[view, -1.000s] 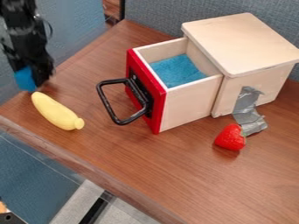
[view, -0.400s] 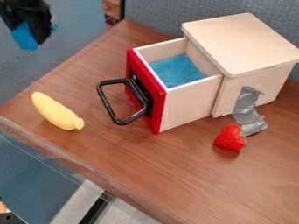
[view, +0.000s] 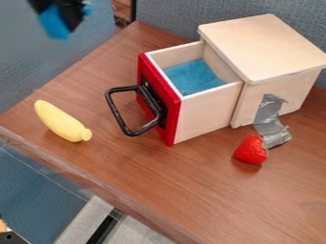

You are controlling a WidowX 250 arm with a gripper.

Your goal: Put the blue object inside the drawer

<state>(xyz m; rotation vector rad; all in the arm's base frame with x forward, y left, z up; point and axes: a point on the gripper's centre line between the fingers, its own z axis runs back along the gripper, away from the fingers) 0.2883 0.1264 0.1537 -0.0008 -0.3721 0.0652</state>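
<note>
Hanging: one blue object [view: 55,25] (one drawer [view: 207,114]).

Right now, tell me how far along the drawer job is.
Done: the red-fronted wooden drawer stands open. In hand: the small blue object hangs from the black fingers, upper left. Left, since it is outside the drawer: carry it over, lower, release.

- The one camera looks down at a slant onto the desk [view: 159,190], from close by.
- It faces the drawer's [view: 207,114] front corner, toward the fabric wall [view: 185,16].
</note>
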